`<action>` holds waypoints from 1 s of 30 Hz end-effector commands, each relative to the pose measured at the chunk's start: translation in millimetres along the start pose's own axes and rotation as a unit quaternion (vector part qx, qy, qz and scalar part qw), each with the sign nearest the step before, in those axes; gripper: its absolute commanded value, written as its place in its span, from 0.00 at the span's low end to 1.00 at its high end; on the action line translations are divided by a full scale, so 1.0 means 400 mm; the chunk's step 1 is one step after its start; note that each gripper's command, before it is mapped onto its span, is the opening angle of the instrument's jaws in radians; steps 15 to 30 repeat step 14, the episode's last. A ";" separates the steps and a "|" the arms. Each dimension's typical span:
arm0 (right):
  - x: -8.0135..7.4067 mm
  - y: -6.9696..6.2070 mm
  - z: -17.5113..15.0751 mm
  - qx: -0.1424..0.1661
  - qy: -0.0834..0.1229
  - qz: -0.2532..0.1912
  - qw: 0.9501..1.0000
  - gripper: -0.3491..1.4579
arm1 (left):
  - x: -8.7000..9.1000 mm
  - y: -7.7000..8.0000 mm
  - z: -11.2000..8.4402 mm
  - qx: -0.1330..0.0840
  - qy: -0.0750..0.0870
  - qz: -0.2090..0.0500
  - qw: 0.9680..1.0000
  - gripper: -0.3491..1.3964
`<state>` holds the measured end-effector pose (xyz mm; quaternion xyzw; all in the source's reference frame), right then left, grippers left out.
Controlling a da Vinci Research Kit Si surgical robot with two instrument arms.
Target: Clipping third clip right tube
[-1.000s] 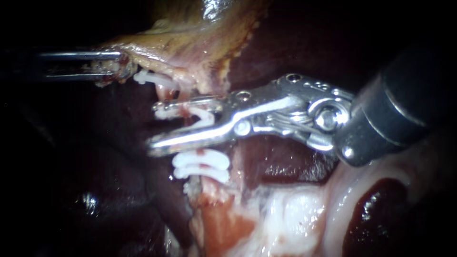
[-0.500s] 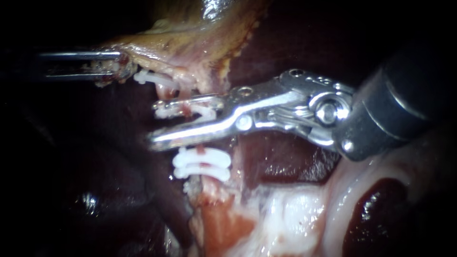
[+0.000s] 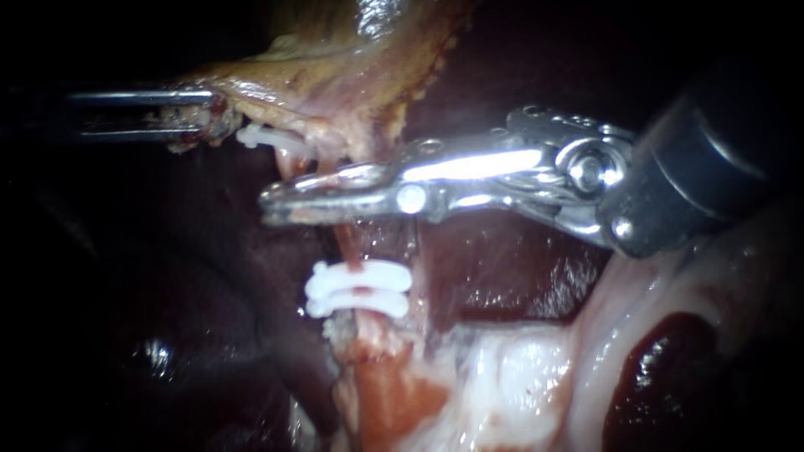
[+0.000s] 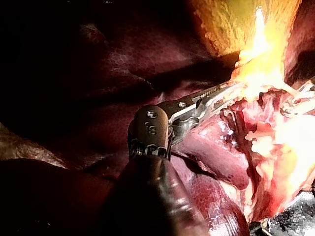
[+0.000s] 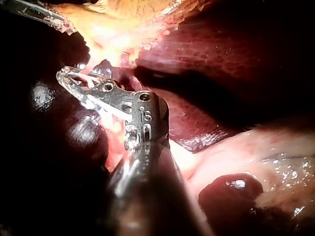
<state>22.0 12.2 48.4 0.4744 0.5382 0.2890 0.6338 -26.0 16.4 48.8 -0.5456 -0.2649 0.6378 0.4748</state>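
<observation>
My right instrument comes in from the right and lies across the thin reddish tube. Its jaws are pressed together on a white clip around that tube; only a sliver of the clip shows. In the right wrist view the same jaws are shut, with white showing between them. Two white clips sit side by side on the tube just below. My left instrument holds the yellowish gallbladder edge at upper left, jaws shut on the tissue; the left wrist view shows them gripping it.
Another white clip sits near the left jaws on a second strand. Dark liver lies behind the tube. Pale wet tissue and a dark red lobe of liver fill the lower right.
The right instrument's jaws, open around the clip and tube a second ago, have closed together on them and risen slightly. The left instrument has not moved.
</observation>
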 end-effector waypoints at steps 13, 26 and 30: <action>-0.0006 0.0006 -0.0003 0.005 -0.007 -0.002 1.000 0.00 | 0.0000 -0.0003 0.0000 0.000 0.000 0.000 1.000 0.00; -0.0012 0.0010 -0.0001 0.005 -0.007 -0.003 1.000 0.00 | 0.0000 -0.0003 0.0000 0.000 0.000 0.000 1.000 0.00; -0.0012 0.0010 -0.0001 0.005 -0.007 -0.003 1.000 0.00 | 0.0000 -0.0003 0.0000 0.000 0.000 0.000 1.000 0.00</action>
